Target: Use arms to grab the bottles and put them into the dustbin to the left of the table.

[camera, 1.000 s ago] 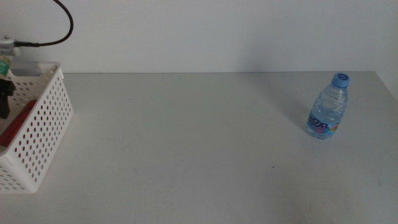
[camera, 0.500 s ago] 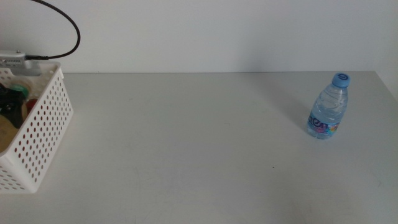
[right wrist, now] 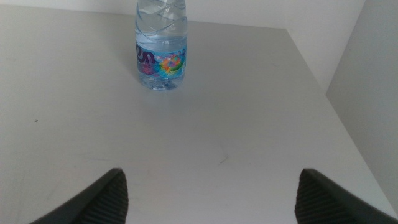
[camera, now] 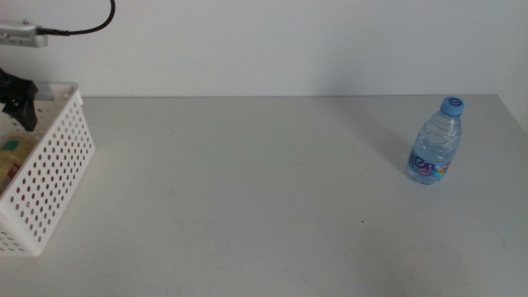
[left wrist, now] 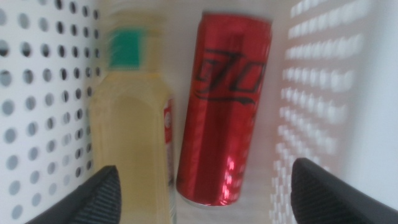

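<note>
Down in the white perforated dustbin [left wrist: 37,93] at the table's left edge, the yellow tea bottle [left wrist: 134,130] and the red soda can [left wrist: 227,106] lie side by side, just touching or nearly so. Above them hangs the left gripper [left wrist: 199,193], jaws spread wide and empty; in the middle view it [camera: 18,101] shows at the dustbin's far rim. A bottle and a can look delivered, so the drop step seems finished. Well apart, on the right of the light-grey table [camera: 247,181], the clear blue-capped water bottle [camera: 435,142] stands upright. The right gripper [right wrist: 208,193] waits near it, jaws apart, bottle [right wrist: 161,45] straight ahead. Next, judging from this, the right arm must advance, close around the bottle's body and carry it left across the table
</note>
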Robot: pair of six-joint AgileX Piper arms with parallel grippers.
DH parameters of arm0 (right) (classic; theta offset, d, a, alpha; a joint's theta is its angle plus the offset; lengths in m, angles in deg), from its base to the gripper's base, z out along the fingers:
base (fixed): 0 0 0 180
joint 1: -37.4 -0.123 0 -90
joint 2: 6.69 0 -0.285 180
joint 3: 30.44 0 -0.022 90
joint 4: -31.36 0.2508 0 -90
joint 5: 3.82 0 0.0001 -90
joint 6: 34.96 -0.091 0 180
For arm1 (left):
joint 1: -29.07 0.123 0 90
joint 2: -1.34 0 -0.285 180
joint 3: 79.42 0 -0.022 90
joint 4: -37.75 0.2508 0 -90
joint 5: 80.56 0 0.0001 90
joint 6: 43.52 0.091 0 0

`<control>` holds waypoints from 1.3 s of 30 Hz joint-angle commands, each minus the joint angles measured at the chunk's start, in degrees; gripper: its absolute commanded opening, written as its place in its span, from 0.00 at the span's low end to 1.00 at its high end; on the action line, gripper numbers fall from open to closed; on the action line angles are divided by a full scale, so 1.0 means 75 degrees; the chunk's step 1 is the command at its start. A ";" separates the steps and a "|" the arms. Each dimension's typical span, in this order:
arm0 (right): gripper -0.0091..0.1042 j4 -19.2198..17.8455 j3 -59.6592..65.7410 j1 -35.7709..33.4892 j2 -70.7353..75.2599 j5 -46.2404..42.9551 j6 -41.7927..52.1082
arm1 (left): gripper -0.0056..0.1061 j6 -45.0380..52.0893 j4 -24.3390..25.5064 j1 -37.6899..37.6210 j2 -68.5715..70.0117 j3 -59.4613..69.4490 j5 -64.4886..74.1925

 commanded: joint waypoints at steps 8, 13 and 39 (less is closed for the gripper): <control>0.74 -0.0075 -0.0077 0.0039 0.0164 -0.0510 0.0068 | 0.89 -0.0745 -0.0100 -0.1211 0.1928 -0.0235 0.0558; 0.74 -0.0075 -0.0077 0.0039 0.0164 -0.0510 0.0068 | 0.89 -0.0959 -0.0237 -0.1927 0.2990 -0.0235 0.0178; 0.74 -0.0075 -0.0077 0.0039 0.0164 -0.0510 0.0068 | 0.89 -0.0923 -0.0485 -0.4961 0.7172 0.3173 -0.2264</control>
